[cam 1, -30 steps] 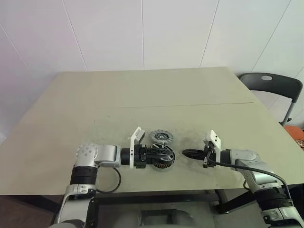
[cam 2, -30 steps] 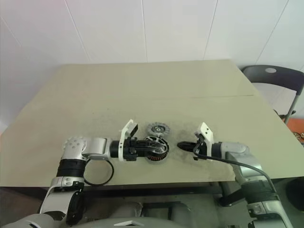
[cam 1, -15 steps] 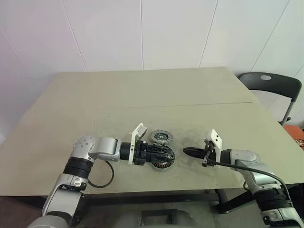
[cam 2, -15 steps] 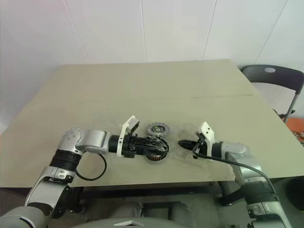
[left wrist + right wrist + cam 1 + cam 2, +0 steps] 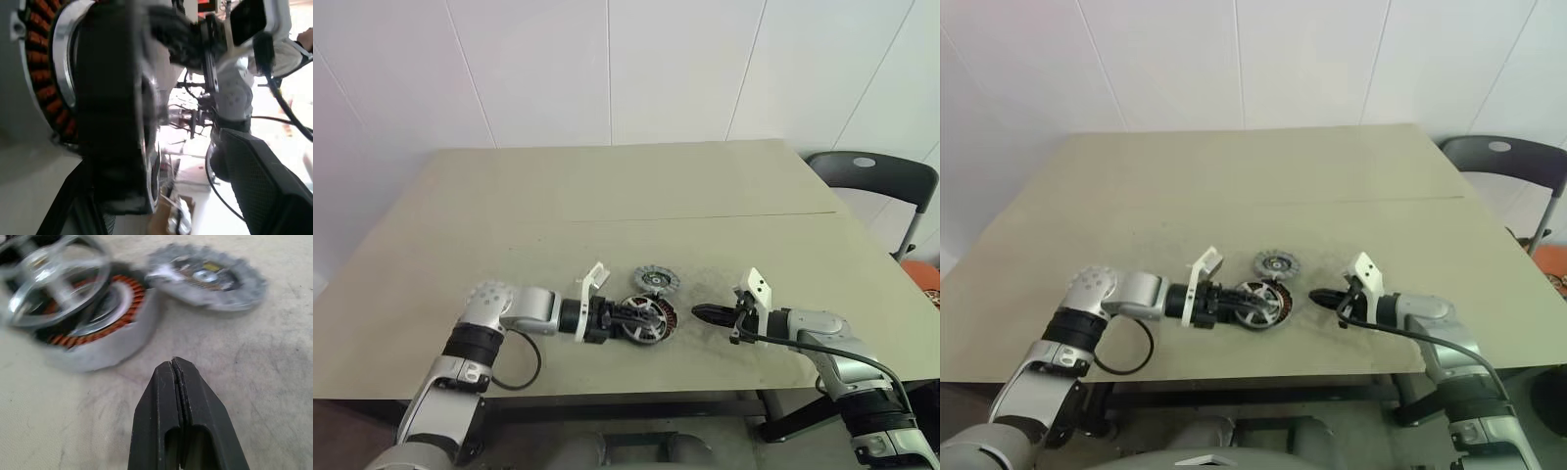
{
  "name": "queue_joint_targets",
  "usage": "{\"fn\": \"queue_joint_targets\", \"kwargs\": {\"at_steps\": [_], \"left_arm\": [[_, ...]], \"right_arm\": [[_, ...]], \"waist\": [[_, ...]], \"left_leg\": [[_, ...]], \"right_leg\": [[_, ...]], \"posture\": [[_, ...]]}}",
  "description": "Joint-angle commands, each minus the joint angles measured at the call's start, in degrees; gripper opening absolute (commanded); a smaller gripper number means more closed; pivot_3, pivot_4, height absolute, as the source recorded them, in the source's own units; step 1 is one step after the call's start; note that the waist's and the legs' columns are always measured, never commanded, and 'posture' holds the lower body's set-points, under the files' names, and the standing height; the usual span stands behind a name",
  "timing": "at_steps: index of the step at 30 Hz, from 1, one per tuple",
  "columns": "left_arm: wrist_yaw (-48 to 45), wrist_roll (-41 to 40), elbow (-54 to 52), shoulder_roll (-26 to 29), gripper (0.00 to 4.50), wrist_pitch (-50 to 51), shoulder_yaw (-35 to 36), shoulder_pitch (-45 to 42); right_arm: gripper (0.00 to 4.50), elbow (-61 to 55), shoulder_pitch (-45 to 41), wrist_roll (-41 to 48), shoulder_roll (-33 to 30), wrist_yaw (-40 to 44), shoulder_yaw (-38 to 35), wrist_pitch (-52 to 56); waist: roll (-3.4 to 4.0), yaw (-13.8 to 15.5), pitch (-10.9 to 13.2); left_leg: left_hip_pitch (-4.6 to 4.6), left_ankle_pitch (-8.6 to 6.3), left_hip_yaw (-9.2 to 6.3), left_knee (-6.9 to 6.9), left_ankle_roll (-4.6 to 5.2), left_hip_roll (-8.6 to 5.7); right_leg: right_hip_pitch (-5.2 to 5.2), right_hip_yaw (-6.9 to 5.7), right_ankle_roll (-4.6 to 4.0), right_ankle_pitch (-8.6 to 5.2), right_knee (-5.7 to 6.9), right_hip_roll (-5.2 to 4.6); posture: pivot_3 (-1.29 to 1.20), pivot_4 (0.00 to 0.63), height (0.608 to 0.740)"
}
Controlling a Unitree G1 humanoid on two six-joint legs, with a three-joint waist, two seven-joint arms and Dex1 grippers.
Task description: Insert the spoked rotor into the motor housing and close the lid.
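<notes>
On the near half of the one tan table (image 5: pixel 607 206) I count three motor parts and two arms. One dark chair (image 5: pixel 871 176) stands past the table's far right corner.

One motor housing (image 5: pixel 651 321) sits near the front edge, its copper windings visible around the rim. One spoked rotor (image 5: pixel 51 279) is over the housing, tilted and not seated flat (the right wrist view shows its pale spokes raised above the windings). One lid (image 5: pixel 656 279) lies flat on the table just behind the housing, touching it.

My left arm reaches in from the left, forearm low over the table, its left gripper (image 5: pixel 625 318) pointing to the right. Its black fingers are spread around the rotor's rim and pinch it, holding it at the housing.

My right arm comes in from the right, forearm low, with the right gripper (image 5: pixel 700 313) pointing left toward the housing, near it but not touching. Its fingers (image 5: pixel 181 401) are pressed together on nothing.
</notes>
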Motion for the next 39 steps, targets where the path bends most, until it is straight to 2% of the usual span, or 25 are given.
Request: {"fn": "queue_joint_targets", "kwargs": {"at_steps": [1, 10, 17, 39], "left_arm": [[-1.6, 3.7, -0.5, -1.1, 3.23, -0.2, 2.4, -0.1], [-2.8, 7.9, -2.4, -3.7, 3.23, 4.2, 4.3, 2.7], [-3.2, 11.8, -0.6, -6.9, 3.23, 2.3, 8.7, -0.3], [-1.8, 15.0, -4.2, -13.3, 3.23, 4.3, 16.9, 0.6]], "right_arm": [[0.00, -0.5, -1.0, 0.1, 0.5, 0.0, -0.4, -1.2], [0.00, 0.0, -1.0, -0.6, 0.8, 0.0, -0.2, -1.8], [0.00, 0.5, -0.9, -1.1, 1.1, 0.1, -0.1, -2.3], [0.00, 1.9, -1.1, -2.3, 1.4, 0.1, 0.6, -3.2]], "waist": [[0.02, 0.0, 0.0], [0.00, 0.0, 0.0], [-0.01, 0.0, 0.0], [-0.01, 0.0, 0.0]], "left_leg": [[0.00, 0.00, 0.00, -0.03, 0.00, 0.00], [-0.04, 0.00, 0.00, -0.07, 0.00, 0.00], [-0.04, 0.00, 0.00, -0.03, 0.00, -0.01], [-0.01, 0.00, 0.00, -0.01, 0.00, -0.01]], "right_leg": [[-0.01, 0.00, 0.00, 0.00, -0.01, 0.00], [-0.08, 0.01, 0.02, 0.02, -0.01, 0.00], [-0.03, 0.00, 0.02, 0.02, -0.02, 0.00], [0.00, -0.01, 0.20, 0.11, -0.01, 0.00]], "posture": [[0.00, 0.000, 0.740], [0.00, 0.000, 0.740], [0.00, 0.000, 0.740], [0.00, 0.000, 0.740]]}}
